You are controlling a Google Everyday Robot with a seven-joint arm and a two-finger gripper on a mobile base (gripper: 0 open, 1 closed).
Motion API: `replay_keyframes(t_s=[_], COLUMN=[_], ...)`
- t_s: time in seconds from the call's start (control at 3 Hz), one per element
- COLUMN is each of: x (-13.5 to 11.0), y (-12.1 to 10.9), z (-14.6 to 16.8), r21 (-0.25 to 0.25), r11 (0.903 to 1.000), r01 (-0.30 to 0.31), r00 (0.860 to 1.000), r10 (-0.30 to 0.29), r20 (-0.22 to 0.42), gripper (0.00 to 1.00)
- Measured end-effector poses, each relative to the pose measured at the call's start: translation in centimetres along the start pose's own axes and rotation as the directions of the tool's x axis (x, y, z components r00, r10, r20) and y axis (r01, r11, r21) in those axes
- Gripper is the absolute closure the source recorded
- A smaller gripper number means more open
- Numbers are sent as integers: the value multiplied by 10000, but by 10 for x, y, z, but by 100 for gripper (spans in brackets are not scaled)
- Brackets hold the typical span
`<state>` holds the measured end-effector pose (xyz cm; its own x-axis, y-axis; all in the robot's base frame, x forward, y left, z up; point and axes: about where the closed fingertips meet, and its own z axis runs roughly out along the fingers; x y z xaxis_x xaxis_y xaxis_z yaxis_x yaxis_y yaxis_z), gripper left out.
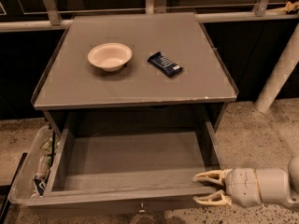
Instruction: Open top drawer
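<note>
Grey flat cabinet top (140, 85) carries a cream round bowl (110, 56), left of centre, and a dark blue wrapped snack bar (165, 64) to its right. White gripper (202, 188), fingers spread, at near right by the top drawer (131, 160).
</note>
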<state>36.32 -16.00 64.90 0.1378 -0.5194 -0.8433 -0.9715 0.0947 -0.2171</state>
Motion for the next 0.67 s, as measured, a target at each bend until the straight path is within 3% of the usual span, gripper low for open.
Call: replay_keyframes(t_s=[0.67], x=[0], y=[10], z=[-2], r21=[-6], r11=[10000], r01=[-21], r00=[10000], r10=[21], r20=[54], gripper=[100])
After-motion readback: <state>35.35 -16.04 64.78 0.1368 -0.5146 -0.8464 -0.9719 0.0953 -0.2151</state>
